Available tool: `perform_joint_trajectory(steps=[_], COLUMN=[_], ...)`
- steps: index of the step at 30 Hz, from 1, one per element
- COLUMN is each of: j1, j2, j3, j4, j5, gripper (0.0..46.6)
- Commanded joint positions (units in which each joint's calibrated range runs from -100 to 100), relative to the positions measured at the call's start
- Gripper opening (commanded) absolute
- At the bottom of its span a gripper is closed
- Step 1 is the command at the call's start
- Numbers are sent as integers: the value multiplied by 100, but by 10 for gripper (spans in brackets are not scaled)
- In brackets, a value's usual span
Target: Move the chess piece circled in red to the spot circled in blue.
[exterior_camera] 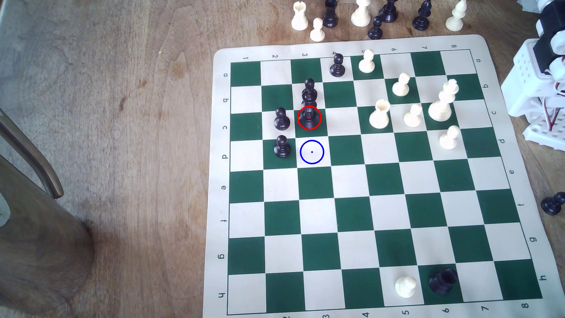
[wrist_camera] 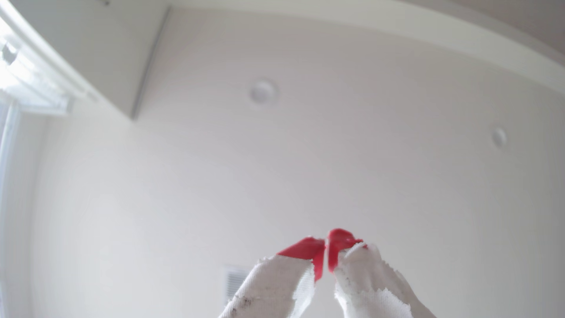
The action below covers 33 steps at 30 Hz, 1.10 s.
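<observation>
Behind the red-ringed black piece (exterior_camera: 309, 117), a half-hidden pawn (exterior_camera: 309, 84); fingers (wrist_camera: 305, 249) together, pointing ceilingward.

Circled black piece (exterior_camera: 309, 117) top merges with pawn (exterior_camera: 309, 87) behind; shape unclear.

The gripper (wrist_camera: 326, 244) pointed up toward twelve o'clock, its red-tipped, cloth-wrapped fingers (wrist_camera: 305, 247) pressed together with nothing between them.

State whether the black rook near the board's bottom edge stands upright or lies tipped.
Upright. In the exterior view the black rook stands on a green square, its hollow top facing the camera, beside an upright white pawn.
</observation>
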Motion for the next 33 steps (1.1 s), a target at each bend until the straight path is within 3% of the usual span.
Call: perform_joint_trajectory(steps=[1, 7, 17, 29, 33], j1=[20, -207, -387, -473, -481], j2=[5, 5, 14, 14, 14], j3=[99, -91, -2176, -3128, -3473], j4=[-167, 480, 3822, 4756, 6082], j5=[15, 20, 20, 15, 15], gripper=[2, 2, 2, 2, 2])
